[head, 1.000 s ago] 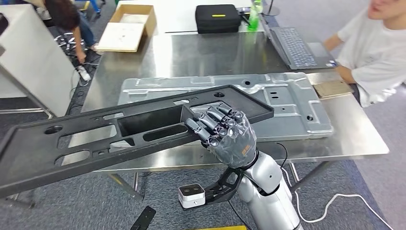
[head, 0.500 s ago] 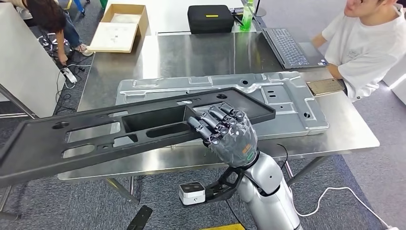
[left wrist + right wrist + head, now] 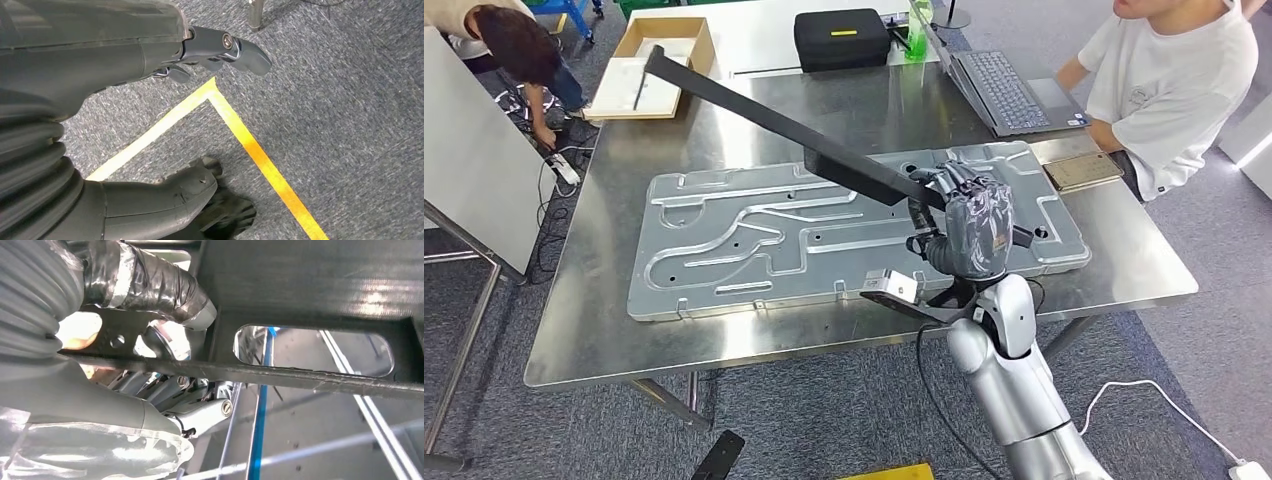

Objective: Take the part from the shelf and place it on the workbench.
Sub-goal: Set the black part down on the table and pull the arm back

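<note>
While carpet (image 3: 824, 420) surrounds it, steel workbench (image 3: 624, 340) gleams.

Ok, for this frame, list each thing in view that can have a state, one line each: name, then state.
black part: held off the table, tilted on edge over the metal panel.
right hand: grips the black part at its near end.
left hand: holds nothing, fingers apart, hanging over the carpet.
metal panel: lying flat on the workbench.
laptop: open.
black case: closed.
cardboard box: open.
</note>
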{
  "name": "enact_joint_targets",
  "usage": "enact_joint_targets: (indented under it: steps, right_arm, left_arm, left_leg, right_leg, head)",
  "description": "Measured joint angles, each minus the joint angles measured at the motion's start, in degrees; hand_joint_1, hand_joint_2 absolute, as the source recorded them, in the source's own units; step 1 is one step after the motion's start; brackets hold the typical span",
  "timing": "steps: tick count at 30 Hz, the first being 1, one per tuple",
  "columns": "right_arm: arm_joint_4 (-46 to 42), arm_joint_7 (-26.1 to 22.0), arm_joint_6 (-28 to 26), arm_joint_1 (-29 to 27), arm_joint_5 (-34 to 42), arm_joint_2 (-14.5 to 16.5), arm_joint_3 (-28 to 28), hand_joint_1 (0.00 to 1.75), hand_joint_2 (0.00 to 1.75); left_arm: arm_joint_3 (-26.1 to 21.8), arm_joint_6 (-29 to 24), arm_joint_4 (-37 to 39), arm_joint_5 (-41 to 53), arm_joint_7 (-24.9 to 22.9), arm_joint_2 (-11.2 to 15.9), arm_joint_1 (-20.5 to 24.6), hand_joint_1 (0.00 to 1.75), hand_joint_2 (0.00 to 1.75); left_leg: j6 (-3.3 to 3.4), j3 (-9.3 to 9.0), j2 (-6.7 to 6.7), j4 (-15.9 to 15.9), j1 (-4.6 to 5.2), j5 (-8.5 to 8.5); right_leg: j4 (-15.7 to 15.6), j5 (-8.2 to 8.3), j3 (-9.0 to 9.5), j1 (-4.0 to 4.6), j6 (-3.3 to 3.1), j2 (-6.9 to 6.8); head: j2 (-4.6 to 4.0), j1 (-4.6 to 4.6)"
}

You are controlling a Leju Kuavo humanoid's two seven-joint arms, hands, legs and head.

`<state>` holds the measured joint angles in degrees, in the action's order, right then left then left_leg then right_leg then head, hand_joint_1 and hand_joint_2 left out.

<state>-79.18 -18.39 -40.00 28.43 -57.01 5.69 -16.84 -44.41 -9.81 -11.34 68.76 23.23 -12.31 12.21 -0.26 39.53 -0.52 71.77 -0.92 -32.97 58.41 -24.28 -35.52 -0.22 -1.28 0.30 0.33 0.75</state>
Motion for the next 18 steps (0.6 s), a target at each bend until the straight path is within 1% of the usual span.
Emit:
enact_joint_targets:
  steps: [1, 2, 3, 4, 5, 6, 7, 8, 10, 11, 12, 13, 14, 15, 16, 17, 18]
  right_arm:
    - [1.2, 0.2, 0.1, 0.4, 0.4, -0.6, 0.0, 1.75, 1.75]
    - [2.2, 0.6, 0.4, 0.6, 1.1, -1.1, 0.1, 1.75, 1.75]
    - [3.0, 1.2, 1.0, 0.9, 2.0, -1.5, 0.1, 1.75, 1.75]
    - [4.1, 1.7, 1.8, 1.5, 3.6, -1.9, 0.1, 1.75, 1.75]
    - [5.3, 2.2, 2.8, 2.3, 5.7, -2.5, 0.1, 1.75, 1.75]
    - [6.5, 2.5, 3.8, 3.2, 7.9, -3.1, 0.2, 1.75, 1.75]
    - [7.8, 2.6, 4.5, 4.2, 9.7, -3.9, 0.4, 1.75, 1.75]
    - [9.1, 2.6, 4.7, 5.0, 10.6, -4.6, 0.6, 1.75, 1.75]
    - [11.6, 2.6, 4.1, 6.5, 9.4, -6.5, 1.0, 1.75, 1.75]
    - [12.8, 2.6, 3.4, 7.2, 7.5, -7.6, 1.1, 1.75, 1.75]
    - [13.9, 2.6, 2.6, 7.8, 5.4, -8.7, 1.1, 1.75, 1.75]
    - [14.8, 2.6, 1.8, 8.2, 3.3, -9.7, 1.2, 1.75, 1.75]
    - [15.6, 2.6, 1.3, 8.6, 1.5, -10.6, 1.2, 1.75, 1.75]
    - [16.4, 2.7, 1.0, 8.8, 0.4, -11.3, 1.2, 1.75, 1.75]
    - [17.0, 2.7, 0.8, 8.9, -0.3, -12.0, 1.2, 1.75, 1.75]
    - [17.6, 2.8, 0.8, 8.9, -0.6, -12.6, 1.2, 1.75, 1.75]
    - [18.0, 2.8, 0.8, 9.0, -0.7, -13.0, 1.2, 1.75, 1.75]
  left_arm:
    - [0.0, 0.0, 0.0, -0.1, 0.0, 0.0, -0.1, 0.0, 1.75]
    - [0.0, 0.0, 0.0, -0.2, 0.0, 0.0, -0.2, 0.0, 1.75]
    - [0.0, 0.1, 0.0, -0.3, 0.0, 0.1, -0.2, 0.0, 1.75]
    - [0.0, 0.1, 0.0, -0.4, -0.1, 0.1, -0.2, 0.0, 1.75]
    - [0.0, 0.1, 0.0, -0.5, -0.1, 0.1, -0.1, 0.0, 1.75]
    - [0.0, 0.2, 0.0, -0.5, -0.1, 0.1, 0.0, 0.0, 1.75]
    - [0.0, 0.3, 0.0, -0.6, 0.0, 0.1, 0.0, 0.0, 1.75]
    - [0.0, 0.4, 0.0, -0.6, 0.0, 0.1, -0.1, 0.0, 1.75]
    - [0.0, 0.8, 0.0, -0.5, 0.1, 0.1, -0.2, 0.0, 1.75]
    - [0.0, 0.9, 0.0, -0.4, 0.1, 0.1, -0.2, 0.0, 1.75]
    - [0.0, 1.1, 0.0, -0.3, 0.1, 0.1, -0.1, 0.0, 1.75]
    - [0.0, 1.2, 0.0, -0.1, 0.1, 0.0, 0.0, 0.0, 1.75]
    - [0.0, 1.3, 0.0, 0.0, 0.1, 0.0, 0.1, 0.0, 1.75]
    - [0.0, 1.4, 0.0, 0.1, 0.1, 0.0, 0.1, 0.0, 1.75]
    - [0.0, 1.5, 0.0, 0.2, 0.1, 0.0, 0.1, 0.0, 1.75]
    - [0.0, 1.5, 0.0, 0.2, 0.1, 0.0, 0.1, 0.0, 1.75]
    - [0.0, 1.6, 0.0, 0.2, 0.1, 0.0, 0.1, 0.0, 1.75]
  left_leg:
    - [-0.02, 0.89, 0.0, 1.6, 0.0, 0.0]
    - [0.0, 0.88, 0.01, 1.3, 0.0, 1.02]
    - [0.1, -0.12, 0.02, -1.1, 0.0, 2.9]
    - [0.27, -1.62, 0.08, -4.7, 0.01, 4.85]
    - [0.44, -3.13, 0.18, -8.0, 0.11, 6.16]
    - [0.65, -4.15, 0.29, -10.3, 0.18, 6.91]
    - [0.86, -4.58, 0.39, -11.5, 0.3, 7.03]
    - [1.06, -4.64, 0.45, -11.7, 0.45, 6.95]
    - [1.74, -4.65, 0.43, -12.2, 0.45, 7.36]
    - [2.12, -4.76, 0.39, -12.4, 0.4, 7.57]
    - [2.46, -4.86, 0.35, -12.7, 0.3, 7.77]
    - [2.67, -4.91, 0.3, -12.9, 0.26, 7.87]
    - [2.78, -4.89, 0.29, -12.9, 0.26, 7.9]
    - [2.81, -4.87, 0.27, -12.9, 0.27, 7.9]
    - [2.8, -4.88, 0.27, -12.9, 0.28, 7.88]
    - [2.78, -4.9, 0.27, -12.9, 0.28, 7.86]
    - [2.71, -4.95, 0.27, -12.9, 0.27, 7.81]
  right_leg:
    - [0.1, -0.09, -0.01, 0.06, -0.06, 0.09]
    - [0.3, -0.19, -0.02, 0.1, -0.08, 0.19]
    - [0.5, -0.32, -0.02, 0.1, -0.02, 0.31]
    - [0.8, -0.48, -0.05, 0.08, 0.11, 0.43]
    - [1.1, -0.62, -0.2, 0.18, 0.32, 0.52]
    - [1.3, -0.69, -0.41, 0.22, 0.57, 0.57]
    - [1.5, -0.69, -0.63, 0.24, 0.84, 0.6]
    - [1.5, -0.59, -0.81, 0.25, 1.13, 0.6]
    - [1.7, -0.62, -0.9, 0.04, 1.71, 0.58]
    - [2.4, -1.17, -1.2, -0.03, 2.04, 0.5]
    - [4.1, -2.3, -2.01, -0.13, 2.37, 0.42]
    - [7.1, -3.89, -3.39, -0.27, 2.69, 0.32]
    - [10.8, -5.59, -5.23, -0.37, 2.99, 0.26]
    - [14.3, -6.83, -6.99, -0.51, 3.22, 0.22]
    - [16.4, -7.16, -8.13, -0.64, 3.38, 0.16]
    - [16.5, -6.44, -8.31, -0.77, 3.46, 0.09]
    - [14.2, -4.76, -7.33, -0.89, 3.47, 0.01]
  head:
    - [0.0, -0.01]
    - [0.0, -0.01]
    - [0.0, -0.01]
    - [0.0, -0.01]
    - [0.0, -0.02]
    - [0.0, -0.02]
    - [0.0, -0.01]
    - [0.0, -0.01]
    - [0.0, -0.01]
    - [0.0, 0.01]
    - [0.0, 0.01]
    - [0.0, 0.01]
    - [0.0, 0.02]
    - [0.0, 0.01]
    - [0.0, 0.02]
    - [0.0, 0.02]
    - [0.0, 0.02]
